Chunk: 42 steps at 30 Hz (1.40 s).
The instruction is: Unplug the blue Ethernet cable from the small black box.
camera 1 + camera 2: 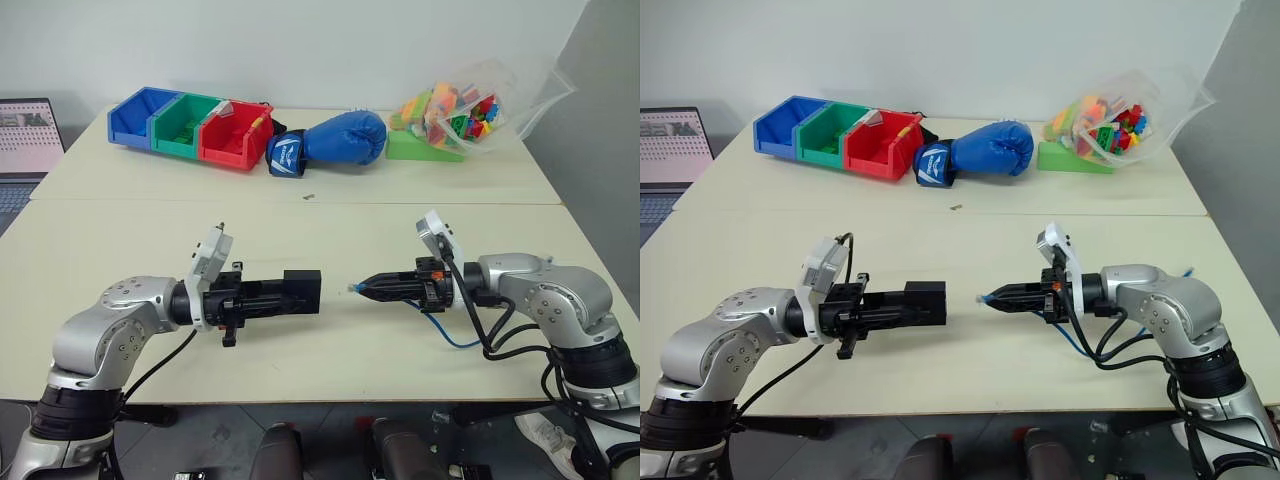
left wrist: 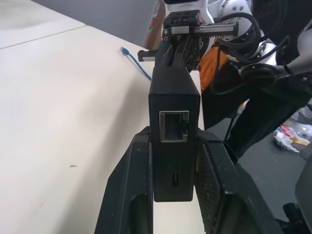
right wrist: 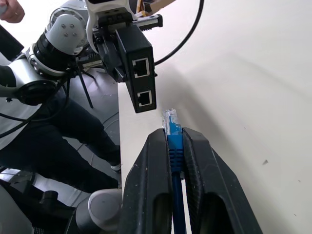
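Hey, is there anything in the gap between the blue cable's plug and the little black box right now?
Nothing visible. The blue Ethernet cable is pinched in the right hand, its plug clear of the small black box held by the left hand, with bare table beneath the open gap.

The small black box (image 2: 174,141) looks like matt plastic with a shiny metal-lined port. The blue cable (image 3: 174,146) ends in a clear glossy plastic plug. The table (image 1: 120,230) is smooth, matt cream.
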### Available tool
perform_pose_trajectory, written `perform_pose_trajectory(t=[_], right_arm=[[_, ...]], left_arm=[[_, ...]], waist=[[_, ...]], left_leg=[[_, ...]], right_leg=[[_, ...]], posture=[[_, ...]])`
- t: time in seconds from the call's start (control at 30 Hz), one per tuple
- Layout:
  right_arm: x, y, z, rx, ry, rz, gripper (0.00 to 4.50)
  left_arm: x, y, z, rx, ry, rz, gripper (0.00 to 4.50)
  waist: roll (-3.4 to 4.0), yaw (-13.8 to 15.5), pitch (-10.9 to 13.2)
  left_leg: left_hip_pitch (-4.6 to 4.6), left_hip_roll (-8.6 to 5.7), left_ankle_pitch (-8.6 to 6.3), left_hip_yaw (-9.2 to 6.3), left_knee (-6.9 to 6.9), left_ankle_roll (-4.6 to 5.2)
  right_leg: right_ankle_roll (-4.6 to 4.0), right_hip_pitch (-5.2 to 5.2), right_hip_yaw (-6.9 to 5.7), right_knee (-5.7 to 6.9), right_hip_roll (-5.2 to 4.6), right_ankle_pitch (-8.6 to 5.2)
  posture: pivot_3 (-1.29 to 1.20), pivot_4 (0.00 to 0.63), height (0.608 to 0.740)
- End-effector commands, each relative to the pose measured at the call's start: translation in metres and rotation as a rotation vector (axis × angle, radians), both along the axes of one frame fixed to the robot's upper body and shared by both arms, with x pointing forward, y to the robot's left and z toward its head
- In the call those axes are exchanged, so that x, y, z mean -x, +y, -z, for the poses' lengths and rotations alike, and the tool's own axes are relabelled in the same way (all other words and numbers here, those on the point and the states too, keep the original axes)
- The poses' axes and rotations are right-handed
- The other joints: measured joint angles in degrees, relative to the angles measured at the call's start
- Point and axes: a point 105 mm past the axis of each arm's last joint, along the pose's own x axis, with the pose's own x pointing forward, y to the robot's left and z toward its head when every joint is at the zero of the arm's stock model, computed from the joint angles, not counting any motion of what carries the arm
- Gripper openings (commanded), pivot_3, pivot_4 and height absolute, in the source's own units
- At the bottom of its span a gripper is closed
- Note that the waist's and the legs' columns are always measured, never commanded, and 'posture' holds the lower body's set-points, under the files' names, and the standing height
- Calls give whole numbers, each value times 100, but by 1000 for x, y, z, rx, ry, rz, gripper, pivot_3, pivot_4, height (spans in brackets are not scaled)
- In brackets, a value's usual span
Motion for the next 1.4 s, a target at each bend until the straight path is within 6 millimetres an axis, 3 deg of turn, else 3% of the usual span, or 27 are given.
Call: perform_pose_trajectory(t=[0.03,0.17,0.3,0.43,0.5,0.67,0.83,0.93,1.07,1.17,1.3,1.4], right_arm=[[-56,-12,-7,19,-194,289,58],[-122,-27,-4,133,-330,627,58],[-166,-52,3,267,-380,841,58],[-182,-60,17,355,-358,906,58],[-185,-61,24,377,-345,911,758],[-187,-60,18,326,-334,922,1773],[-168,-52,-8,252,-443,762,2688],[-122,-19,-30,148,-503,477,3425],[-62,14,-50,48,-486,207,3428],[-33,34,-67,-25,-459,98,3428],[-21,50,-72,-17,-458,59,3428],[-19,54,-68,8,-464,47,3428]], left_arm=[[-4,13,-5,2,-34,-95,776],[-3,15,1,-20,-33,-134,776],[-6,15,3,-34,-54,-168,776],[-11,15,5,-55,-78,-211,776],[-15,15,5,-49,-90,-245,776],[-28,20,7,-48,-109,-338,776],[-54,35,6,-63,-156,-525,776],[-84,58,-1,-76,-278,-752,776],[-106,78,-9,-104,-461,-938,776],[-120,103,-8,-117,-534,-1111,776],[-129,128,6,-131,-524,-1274,776],[-133,134,24,-106,-453,-1319,776]], waist=[[-1,-25,-1],[1,-89,1],[5,-90,5],[6,-71,5],[6,-73,5],[9,-84,7],[18,-74,13],[21,-12,14],[27,-5,18],[25,1,17],[24,9,16],[24,21,16]], left_leg=[[2,2,0,1,1,0],[-1,1,0,2,0,0],[-6,0,0,8,-4,-1],[-12,0,0,14,-8,-1],[-13,0,0,14,-11,-1],[-14,1,0,13,-15,-1],[-12,1,0,12,-12,-1],[-14,1,0,8,-13,-1],[-15,5,0,5,-10,-1],[-12,4,0,5,-7,-1],[-9,3,0,3,-4,-1],[-11,0,0,4,-2,-1]], right_leg=[[0,1,1,-1,0,0],[1,-4,2,0,0,1],[-4,-10,7,1,0,2],[-33,-12,10,-11,-2,16],[-34,-12,10,-15,-2,16],[-35,-12,8,-14,-2,16],[-34,-12,7,-8,-3,17],[-34,-11,2,-11,-3,16],[-34,-11,0,-8,-1,17],[-33,-11,-1,1,-3,17],[-33,-6,-3,3,-2,18],[-32,-6,-4,3,-4,18]], posture=[[0,150,740],[0,150,740],[0,150,740],[0,150,740],[0,150,740],[0,150,740],[0,150,740],[0,150,740],[0,150,740],[0,150,740],[0,150,740],[0,150,740]])
